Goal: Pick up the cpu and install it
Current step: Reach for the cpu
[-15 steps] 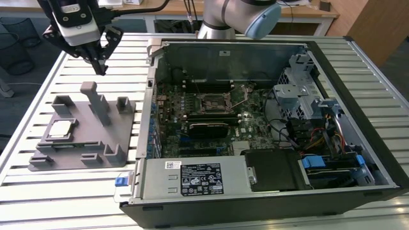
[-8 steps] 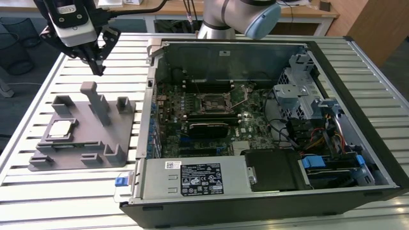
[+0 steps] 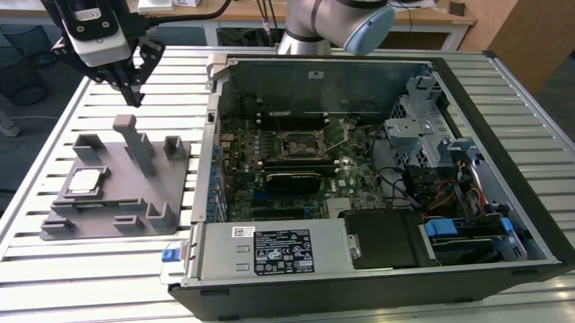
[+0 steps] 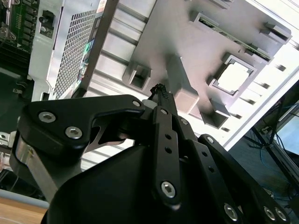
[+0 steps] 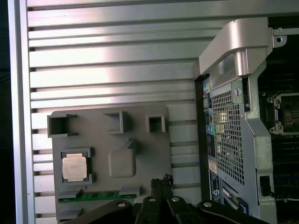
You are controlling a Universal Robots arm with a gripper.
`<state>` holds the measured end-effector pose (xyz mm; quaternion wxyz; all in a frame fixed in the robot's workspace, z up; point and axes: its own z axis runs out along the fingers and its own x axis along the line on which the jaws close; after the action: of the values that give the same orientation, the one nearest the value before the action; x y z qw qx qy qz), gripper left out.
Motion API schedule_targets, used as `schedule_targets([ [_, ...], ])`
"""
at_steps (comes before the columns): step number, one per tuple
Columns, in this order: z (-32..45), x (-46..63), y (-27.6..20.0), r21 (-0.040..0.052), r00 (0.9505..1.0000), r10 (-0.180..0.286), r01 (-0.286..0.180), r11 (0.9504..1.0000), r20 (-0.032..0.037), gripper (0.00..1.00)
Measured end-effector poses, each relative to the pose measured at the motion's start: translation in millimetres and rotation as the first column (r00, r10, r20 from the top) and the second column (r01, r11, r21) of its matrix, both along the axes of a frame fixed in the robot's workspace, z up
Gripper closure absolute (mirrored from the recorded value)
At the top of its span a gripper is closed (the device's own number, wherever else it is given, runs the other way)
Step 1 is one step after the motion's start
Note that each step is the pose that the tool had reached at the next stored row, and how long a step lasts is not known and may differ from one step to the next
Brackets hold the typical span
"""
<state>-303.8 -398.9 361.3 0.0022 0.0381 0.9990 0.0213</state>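
Observation:
The cpu [image 3: 85,180] [image 5: 74,168] [image 4: 232,77] is a silvery square chip lying flat in a recess of the grey holder tray [image 3: 134,208] [image 5: 140,135], on the slatted table at the exterior view's left. My gripper [image 3: 136,96] [image 5: 161,183] [image 4: 159,89] hangs above the far end of the tray, apart from the cpu. Its fingers are shut with nothing between them. The metal-framed motherboard socket [image 3: 299,142] [image 5: 286,112] sits inside the open computer case, with nothing in it.
The open computer case [image 3: 359,67] fills the middle and right of the exterior view, with drive cages, cables and a power supply [image 3: 279,250] inside. Upright posts [image 3: 133,138] rise from the tray. A green module [image 5: 93,196] lies along the tray's edge.

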Motion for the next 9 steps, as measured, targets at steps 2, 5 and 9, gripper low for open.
schedule_targets([
  [2, -0.4, -1.4, 0.0, 0.0, 1.0, 0.0, 0.0, 1.0, -0.0003, 0.89],
  [5, -0.8, -3.5, 0.0, 0.0, 1.0, 0.0, 0.0, 1.0, -0.0009, 0.89],
  [9, -1.4, -6.4, 0.0, 0.0, 1.0, 0.0, 0.0, 1.0, -0.0016, 0.89],
])
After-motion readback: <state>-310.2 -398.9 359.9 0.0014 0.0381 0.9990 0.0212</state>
